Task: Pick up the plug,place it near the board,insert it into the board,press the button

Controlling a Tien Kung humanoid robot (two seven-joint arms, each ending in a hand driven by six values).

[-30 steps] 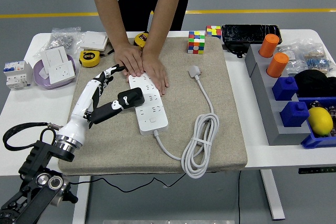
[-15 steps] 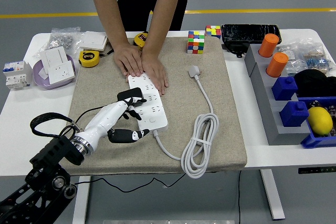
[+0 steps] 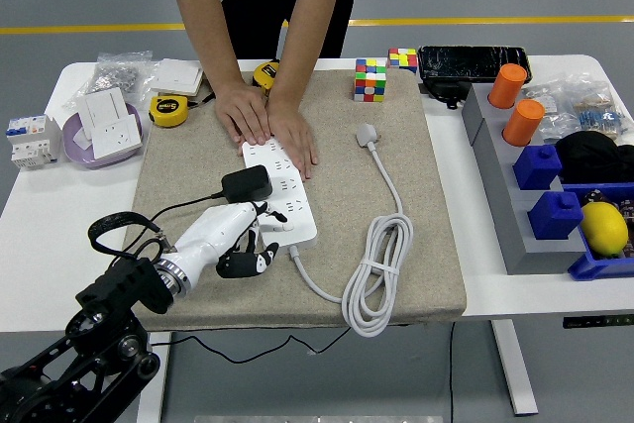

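Your left hand (image 3: 238, 240), fingers mostly curled and holding nothing, hovers at the board (image 3: 280, 193) near end for the button, plug (image 3: 247, 183) seated, while a person's 2 hands (image 3: 267, 123) pin its far end.

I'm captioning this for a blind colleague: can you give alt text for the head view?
A robot hand reaches the near end of a white power strip with a black plug seated in it. A person's hands press down the strip's far end on a beige mat.

Beyond the hand (image 3: 241, 240), just right of centre: two puzzle cubes (image 3: 371, 79). Far left: tape measure (image 3: 168, 110), purple bowl (image 3: 74, 138).
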